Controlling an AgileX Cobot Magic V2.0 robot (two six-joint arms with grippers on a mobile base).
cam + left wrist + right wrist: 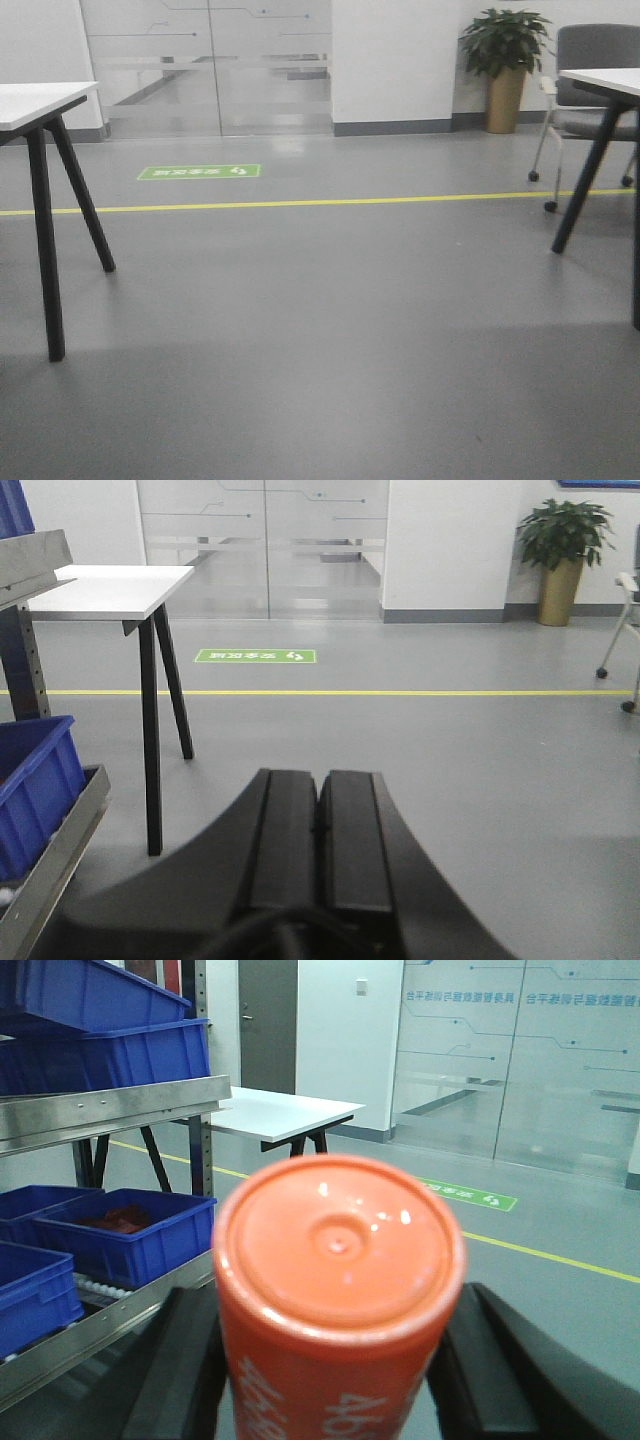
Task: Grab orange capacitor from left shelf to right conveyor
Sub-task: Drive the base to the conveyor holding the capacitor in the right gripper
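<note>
Capacitor (pixel 340 1250), orange with a flat lidded top and white print down its side, fills the near middle of the right wrist view, standing upright between the black fingers (pixel 185 1365) of the right gripper (pixel 335 1400), which are clamped against its two sides. It is held off the left shelf (pixel 110 1105), whose shiny steel lip runs along the left of that view, apart from the capacitor. Blue bins (pixel 125 1235) sit on the shelf's lower level and more on the level above. Beyond the shelf stands a white table (pixel 290 1115), and a green floor sign (pixel 465 1195) lies by a yellow line (pixel 560 1255) in front of a far glass wall. In the left wrist view the left gripper (pixel 320 820) has its two black pads pressed together with nothing between them, a blue bin (pixel 35 790) at its left. The front view shows grey floor, two tables, a potted plant (pixel 505 45) and a chair (pixel 595 60) at far right.
</note>
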